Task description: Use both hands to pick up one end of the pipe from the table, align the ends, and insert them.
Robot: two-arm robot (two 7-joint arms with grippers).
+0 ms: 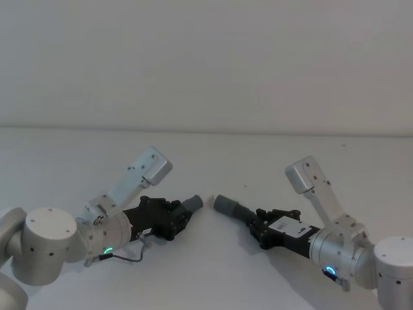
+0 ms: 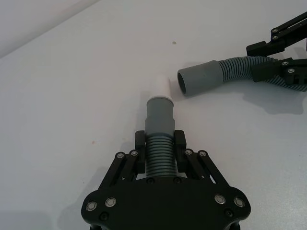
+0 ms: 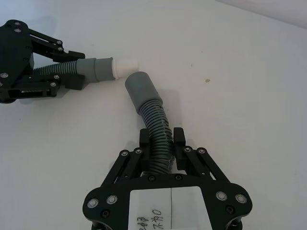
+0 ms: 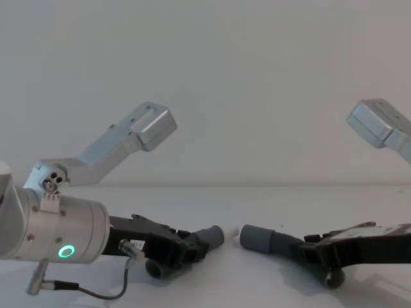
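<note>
Both pipe pieces are gripped low over the white table (image 1: 213, 278). My left gripper (image 1: 173, 218) (image 2: 159, 146) is shut on the ribbed body of the slimmer piece (image 2: 159, 117), whose whitish tip (image 2: 161, 86) (image 4: 230, 231) points toward the other piece. My right gripper (image 1: 259, 225) (image 3: 162, 141) is shut on the thicker ribbed piece (image 3: 156, 120). The open mouth of its wide cuff (image 3: 138, 88) (image 2: 199, 79) (image 4: 256, 237) faces the whitish tip. The two ends lie close together with a small gap between them, at an angle to each other, not joined.
A plain wall (image 1: 206, 58) rises behind the table's far edge. A thin black cable (image 4: 96, 292) hangs under the left wrist. Bare white tabletop lies all around the two grippers.
</note>
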